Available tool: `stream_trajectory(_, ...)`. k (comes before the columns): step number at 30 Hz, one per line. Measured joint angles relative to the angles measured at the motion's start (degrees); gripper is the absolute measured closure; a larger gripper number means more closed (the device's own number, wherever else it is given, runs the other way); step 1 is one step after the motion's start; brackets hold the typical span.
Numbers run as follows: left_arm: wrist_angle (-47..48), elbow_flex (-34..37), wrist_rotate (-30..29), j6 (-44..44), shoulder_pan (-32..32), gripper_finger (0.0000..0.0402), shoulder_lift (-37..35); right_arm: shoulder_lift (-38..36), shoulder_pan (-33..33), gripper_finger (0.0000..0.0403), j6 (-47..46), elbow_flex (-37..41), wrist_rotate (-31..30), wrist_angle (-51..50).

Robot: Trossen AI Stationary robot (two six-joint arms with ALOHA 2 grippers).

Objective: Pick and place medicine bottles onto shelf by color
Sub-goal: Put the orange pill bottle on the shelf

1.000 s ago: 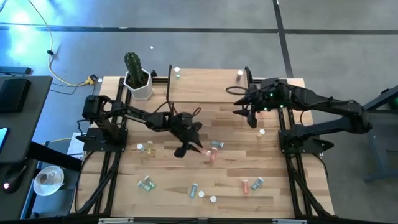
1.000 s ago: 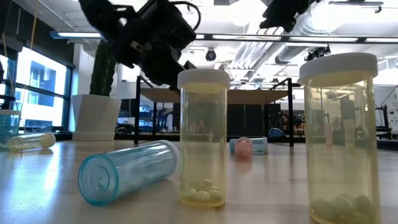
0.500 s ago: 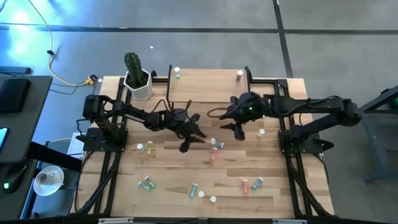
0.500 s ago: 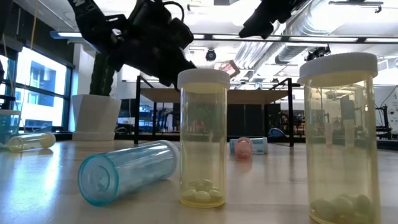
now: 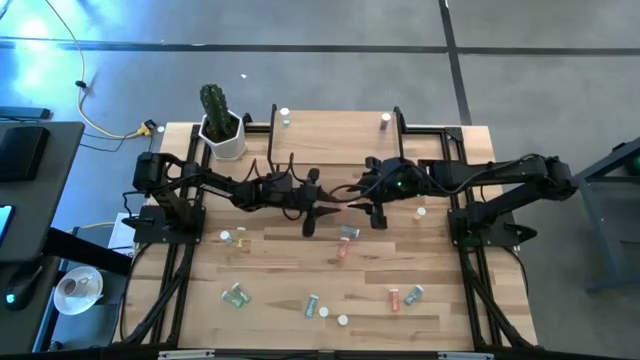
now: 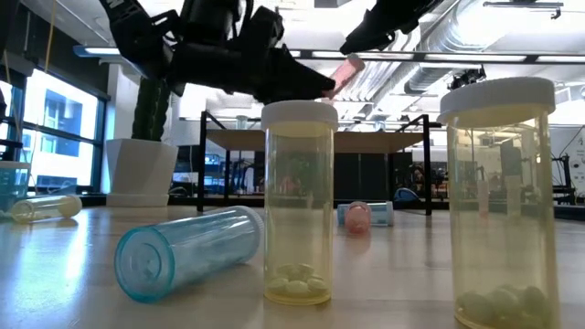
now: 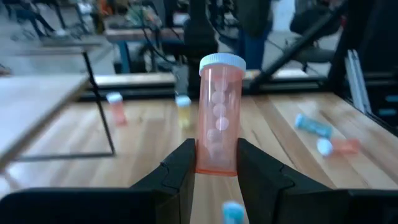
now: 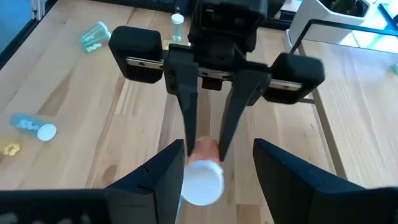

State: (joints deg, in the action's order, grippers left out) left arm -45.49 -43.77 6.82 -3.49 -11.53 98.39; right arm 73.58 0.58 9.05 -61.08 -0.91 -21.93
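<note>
A pink-red medicine bottle with a white cap hangs above the table's middle, my left gripper shut on it. My right gripper faces it, open; its fingers stand on either side of the cap end, and I cannot tell whether one touches. In the high view the two grippers meet near the centre. The shelf stands at the far edge with a bottle near its left end and another near its right end. My left gripper pinches the bottle's lower body, near the end away from the cap, between its two fingers. The fingers come about level from the table's left and slant across the bottle. The bottle is lifted clear, its cap end pointing toward my right gripper.
Several bottles lie or stand loose on the near half of the table, among them a teal one and a pink one just below the grippers. A white pot with a cactus stands at the far left. Tall pale-yellow bottles stand near the low camera.
My left gripper has tipped up from slanting down to about level, lifting the pink-red bottle higher and turning its cap toward the right. My right gripper has come toward the table's middle and a little down, until its fingers stand around the cap.
</note>
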Motion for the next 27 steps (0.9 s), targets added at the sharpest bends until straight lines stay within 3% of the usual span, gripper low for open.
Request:
stream_trajectory(5, -1.2, 0.0, -3.1, -0.1, 0.0, 0.0309, 0.0, 0.0, 0.0, 0.0218, 0.0, 0.0, -0.7, 1.8)
stream_trajectory(16, -5.0, 0.0, -3.4, -1.7, -0.1, 0.0309, 0.1, -0.1, 0.2, 0.0218, -0.2, 0.0, -4.7, 1.9)
stream_trajectory(22, -5.1, -0.1, -8.4, -3.9, -0.1, 0.0310, 0.1, -1.1, 0.2, 0.0218, -0.2, 0.0, -6.1, 1.9)
stream_trajectory(27, -6.7, -0.1, -9.0, -4.7, 0.0, 0.0310, 0.1, -3.2, 0.2, 0.0218, -1.4, 0.0, -6.6, 1.5)
